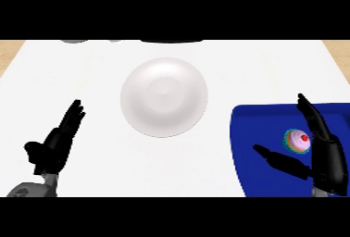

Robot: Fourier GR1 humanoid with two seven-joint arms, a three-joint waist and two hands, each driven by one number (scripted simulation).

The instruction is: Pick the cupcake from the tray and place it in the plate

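Observation:
A cupcake (298,140) with pink frosting and a red cherry sits on the blue tray (256,125) at the lower right. My right hand (327,157) hovers over the tray with straight fingers just right of the cupcake and the thumb stretched out below and left of it; it is open and not holding the cupcake. A white plate (164,96) lies at the middle of the counter, with nothing on it. At the lower left my left hand (54,143) rests open, fingers pointing up, well left of the plate.
The white counter (82,69) runs wide around the plate. Grey and dark objects (171,41) peek in at the far edge. Wooden floor shows at the top corners.

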